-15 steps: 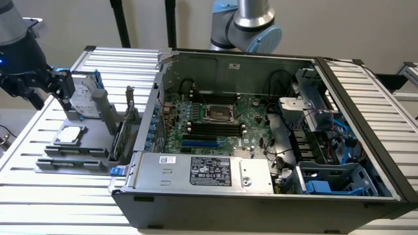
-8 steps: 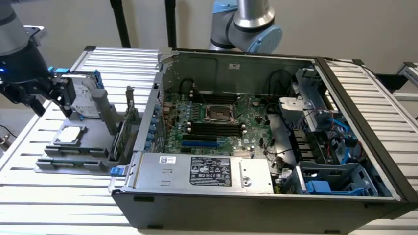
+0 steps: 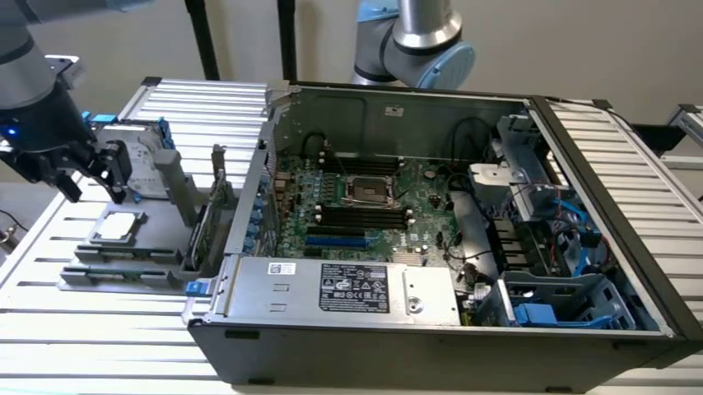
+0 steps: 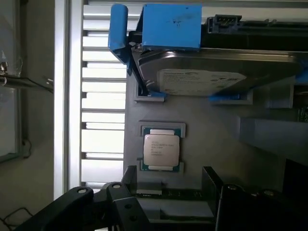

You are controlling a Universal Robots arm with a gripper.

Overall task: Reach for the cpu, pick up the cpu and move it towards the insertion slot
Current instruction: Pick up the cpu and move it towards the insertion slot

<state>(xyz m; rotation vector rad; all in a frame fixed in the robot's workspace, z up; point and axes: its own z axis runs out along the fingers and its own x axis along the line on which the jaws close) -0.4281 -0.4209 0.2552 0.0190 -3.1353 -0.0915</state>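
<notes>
The cpu [image 3: 118, 225] is a small silvery square chip lying flat in a holder on the grey fixture [image 3: 154, 216], at the exterior view's left, outside the computer case. My gripper [image 3: 94, 188] hangs a little above it, open, with nothing between its dark fingers [image 3: 114, 174]. In the wrist view the cpu [image 4: 161, 148] lies just beyond the gap of my gripper [image 4: 168, 182]. The insertion slot [image 3: 368, 189] is a silver-framed square socket with a dark centre on the motherboard inside the open case.
An upright silver hard drive with blue rails [image 3: 141, 158] [image 4: 211, 77] stands on the fixture just behind the cpu. The case wall [image 3: 259, 185] rises between fixture and motherboard. Black memory slots [image 3: 354, 216] flank the socket. A second arm [image 3: 417, 41] stands behind the case.
</notes>
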